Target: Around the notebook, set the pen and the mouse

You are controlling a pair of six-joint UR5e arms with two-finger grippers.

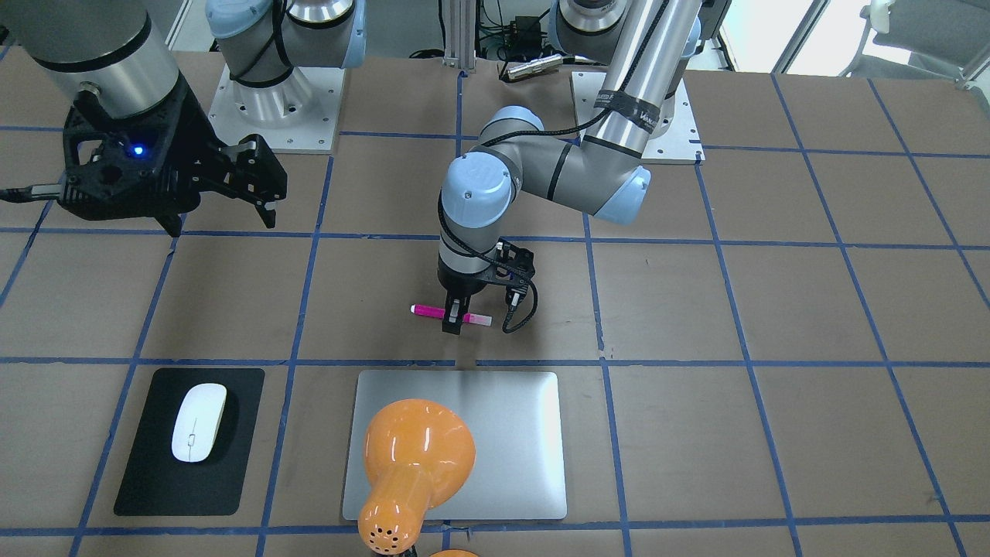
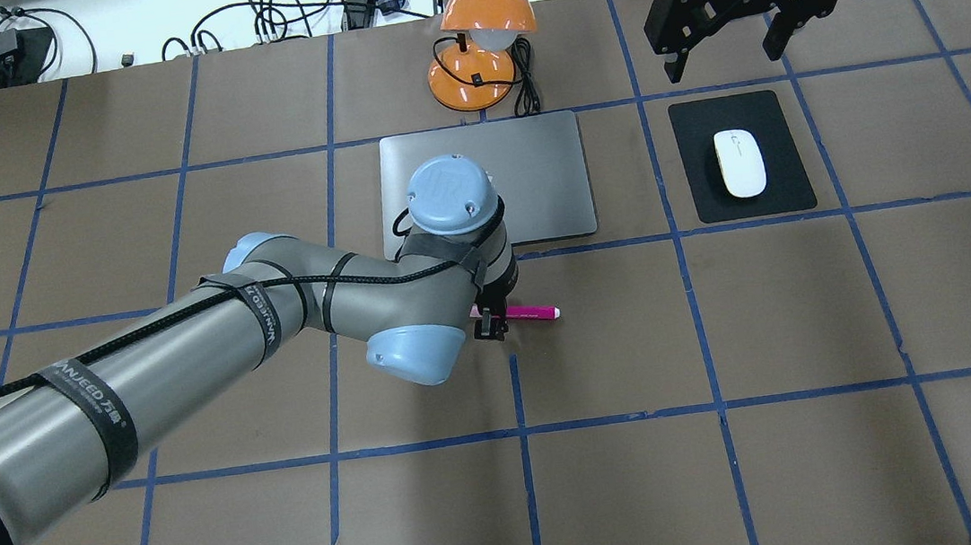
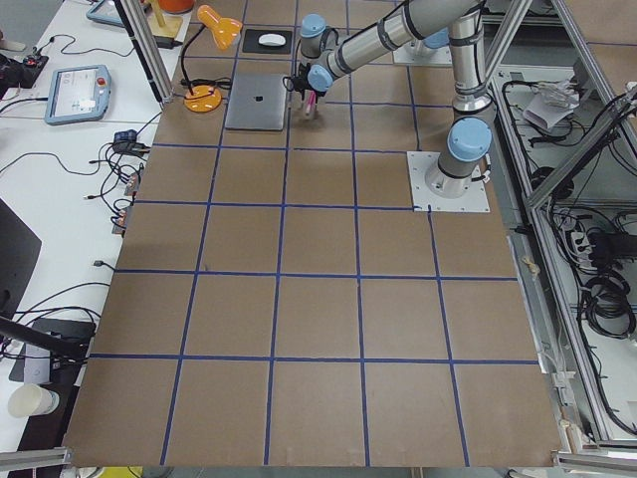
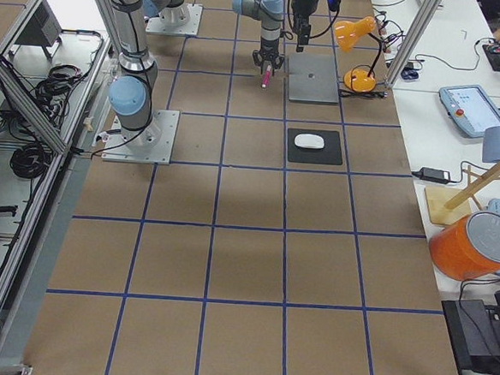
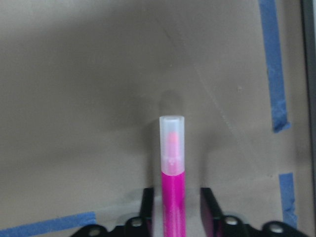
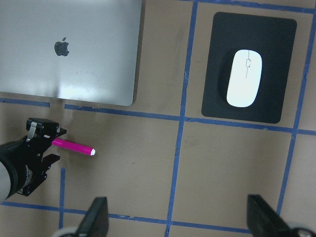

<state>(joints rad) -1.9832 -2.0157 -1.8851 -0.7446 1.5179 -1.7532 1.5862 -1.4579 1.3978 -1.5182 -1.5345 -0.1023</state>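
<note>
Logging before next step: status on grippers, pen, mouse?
Left gripper open, straddling pen flat on table beside notebook. Right gripper open, raised; mouse untouched on black mat. Orange lamp at notebook's far edge.

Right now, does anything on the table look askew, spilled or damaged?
Nothing stands out. The notebook lies flat and square to the tape grid, the mouse sits on its black mat, and the pen lies level inside the open left gripper. No spills or damage show.

A brown table (image 2: 726,328) gridded with blue tape (image 2: 609,420) carries a silver notebook (image 2: 529,169), a black mat (image 2: 703,195) beside it and an orange lamp (image 2: 469,75).
</note>
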